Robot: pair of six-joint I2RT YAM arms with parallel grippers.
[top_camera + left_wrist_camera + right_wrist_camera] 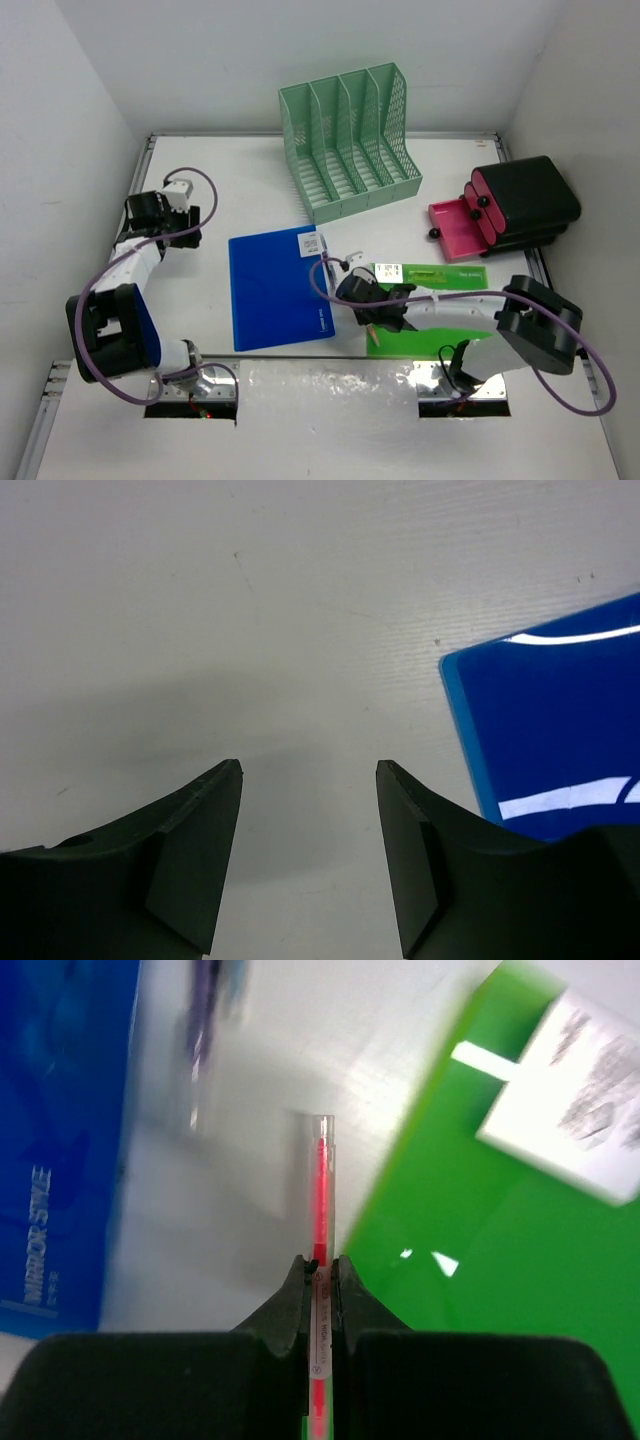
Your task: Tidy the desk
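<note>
White desk [230, 190], metal-railed, sits boxed between plain white walls [60, 100].

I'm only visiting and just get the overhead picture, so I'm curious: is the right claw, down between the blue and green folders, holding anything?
Observer: Yes. Its wrist camera shows the right gripper shut on a clear pen with red ink.
Visitor: Where does the pen point?
Observer: Forward over the bare desk, in the gap between the blue folder and the green folder, along the green one's edge.
Visitor: And the left claw?
Observer: The left gripper is open, nothing between its fingers, only desk below.
</note>
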